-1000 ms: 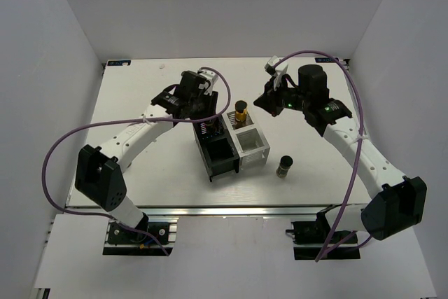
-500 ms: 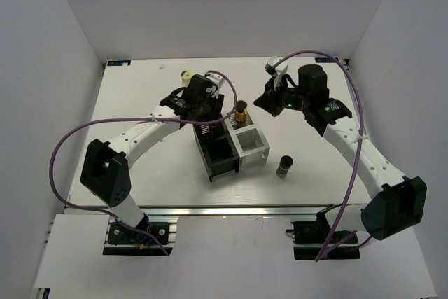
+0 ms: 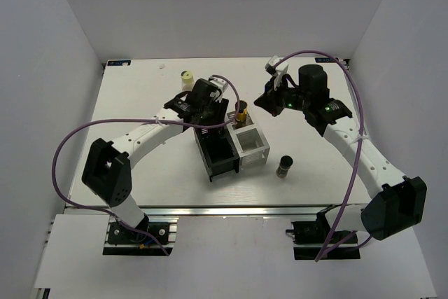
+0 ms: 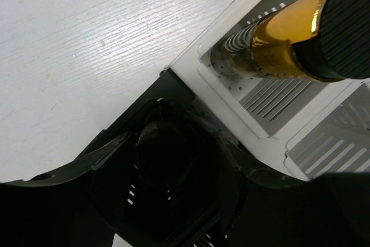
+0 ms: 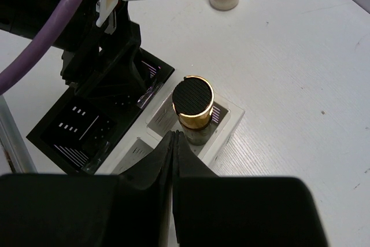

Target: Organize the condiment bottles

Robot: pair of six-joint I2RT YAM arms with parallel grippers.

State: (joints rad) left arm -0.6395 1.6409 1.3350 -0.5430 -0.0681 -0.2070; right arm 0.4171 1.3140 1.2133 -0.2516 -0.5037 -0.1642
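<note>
Closely, left gripper (image 4: 167,157) flanks bottle (image 4: 163,140) inside black cell (image 4: 173,89).

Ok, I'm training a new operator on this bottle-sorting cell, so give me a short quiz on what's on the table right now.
1. True or false: the amber bottle stands in a cell of the white organizer.
2. Where is the cream-white bottle? A) in the white organizer B) standing loose on the table C) on top of the amber bottle
3. Fill in: the right tool is ___ (open/shut).
Key: 1 true; 2 B; 3 shut.
</note>
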